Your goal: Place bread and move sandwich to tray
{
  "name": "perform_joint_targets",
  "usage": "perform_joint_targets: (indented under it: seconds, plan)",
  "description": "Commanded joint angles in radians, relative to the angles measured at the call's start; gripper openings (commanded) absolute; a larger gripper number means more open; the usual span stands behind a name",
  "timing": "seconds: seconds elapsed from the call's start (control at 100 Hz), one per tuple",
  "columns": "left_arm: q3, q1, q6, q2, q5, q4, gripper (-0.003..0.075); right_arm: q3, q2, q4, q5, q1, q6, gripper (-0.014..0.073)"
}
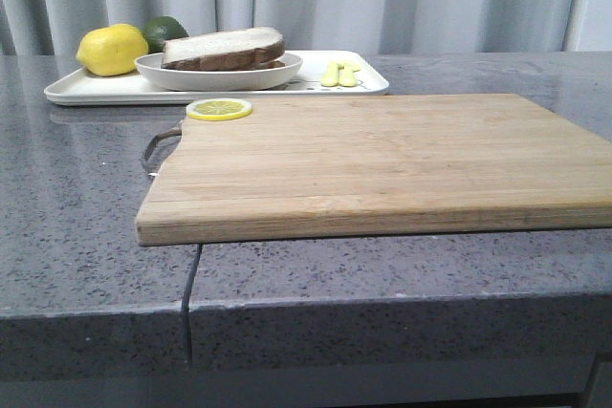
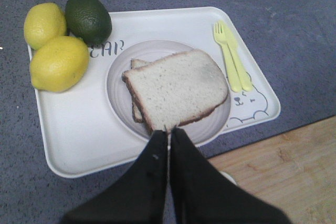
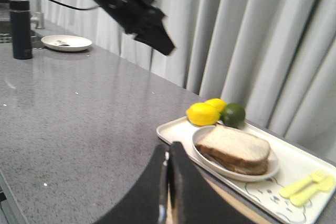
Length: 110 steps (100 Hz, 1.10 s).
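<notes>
The sandwich (image 1: 223,48) lies in a round white plate (image 1: 218,74) that stands on the white tray (image 1: 96,91) at the back left. The bread slice (image 2: 176,87) is its top; a lower slice peeks out beneath and the egg is hidden. My left gripper (image 2: 168,131) is shut and empty, hovering above the plate's near rim. My right gripper (image 3: 168,153) is shut and empty, off to the side of the tray (image 3: 173,132) and sandwich (image 3: 233,150). Neither gripper shows in the front view.
Two lemons (image 2: 58,64), a dark green fruit (image 2: 88,18) and a yellow fork and knife (image 2: 231,56) lie on the tray. A wooden cutting board (image 1: 382,164) with a lemon slice (image 1: 219,109) fills the middle. A black bottle (image 3: 21,29) stands far off.
</notes>
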Motion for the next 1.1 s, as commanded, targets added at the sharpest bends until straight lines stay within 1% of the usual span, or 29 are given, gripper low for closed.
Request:
perform_joint_targets:
  seconds: [0.0, 0.09, 0.26, 0.46, 0.6, 0.88, 1.09]
  plan:
    - [0.079, 0.001, 0.027, -0.131, -0.081, -0.034, -0.0020, 0.051, -0.063, 0.021, -0.078, -0.003, -0.010, -0.0060]
    - [0.214, 0.001, 0.063, -0.238, -0.139, -0.034, -0.0020, 0.119, -0.121, 0.035, -0.080, -0.003, -0.010, -0.0060]
    - [0.479, 0.001, 0.065, -0.444, -0.257, -0.034, -0.0020, 0.204, -0.219, 0.055, -0.090, -0.003, -0.010, -0.0060]
    - [0.756, 0.001, 0.065, -0.695, -0.322, -0.034, -0.0020, 0.265, -0.296, 0.055, -0.127, -0.003, -0.010, -0.0060]
    - [0.911, 0.001, 0.065, -0.873, -0.350, -0.034, -0.0020, 0.299, -0.324, 0.055, -0.133, -0.003, -0.010, -0.0060]
    - [1.132, 0.001, 0.065, -1.189, -0.362, -0.034, -0.0020, 0.359, -0.327, 0.055, -0.159, -0.003, -0.010, -0.0060]
    - [1.216, 0.001, 0.065, -1.353, -0.328, -0.034, -0.0020, 0.360, -0.327, 0.058, -0.161, -0.003, -0.010, -0.0060]
